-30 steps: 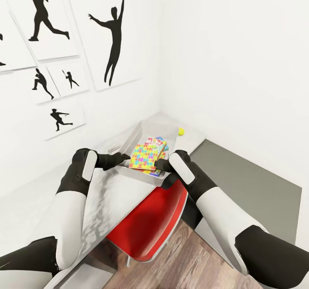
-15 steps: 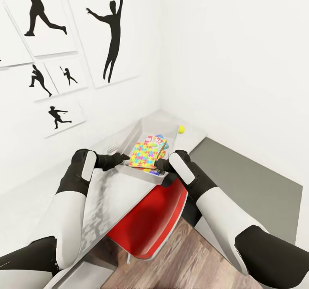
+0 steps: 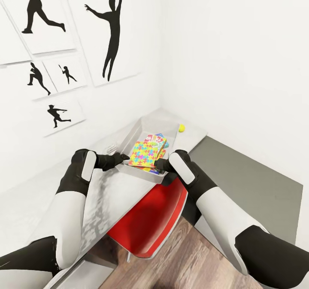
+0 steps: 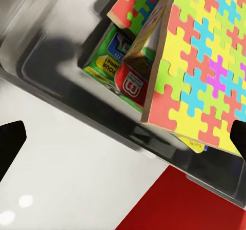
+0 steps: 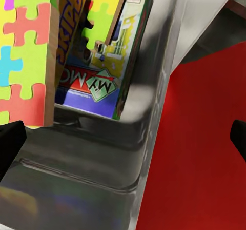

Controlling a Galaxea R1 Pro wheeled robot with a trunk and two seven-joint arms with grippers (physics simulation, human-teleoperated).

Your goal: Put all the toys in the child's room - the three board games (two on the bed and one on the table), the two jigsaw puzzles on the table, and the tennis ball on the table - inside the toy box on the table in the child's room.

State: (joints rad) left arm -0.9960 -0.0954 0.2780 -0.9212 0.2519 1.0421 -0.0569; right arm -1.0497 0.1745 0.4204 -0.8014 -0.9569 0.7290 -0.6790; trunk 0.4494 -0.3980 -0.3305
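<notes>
The light-grey toy box (image 3: 134,133) sits on the white table (image 3: 116,194) in the room's corner. Inside it, a bright jigsaw puzzle (image 3: 146,153) leans on top of the board games (image 3: 159,140). The tennis ball (image 3: 181,128) rests on the table just beyond the box's far right corner. My left gripper (image 3: 124,156) is open at the box's near left rim, and my right gripper (image 3: 158,165) is open at its near right corner. Up close, two jigsaw puzzles (image 4: 200,86) (image 4: 136,4) stand tilted over a green-edged game (image 4: 108,61). A blue-purple game (image 5: 92,92) lies beneath.
A red chair (image 3: 150,220) is tucked under the table below my right arm. A low cabinet with a dark grey top (image 3: 253,181) runs along the right wall. Silhouette posters (image 3: 109,31) hang above the table. Wooden floor (image 3: 193,259) shows below.
The whole view has drifted slightly, so the camera moved. Both arms and the things in the box keep their places relative to each other.
</notes>
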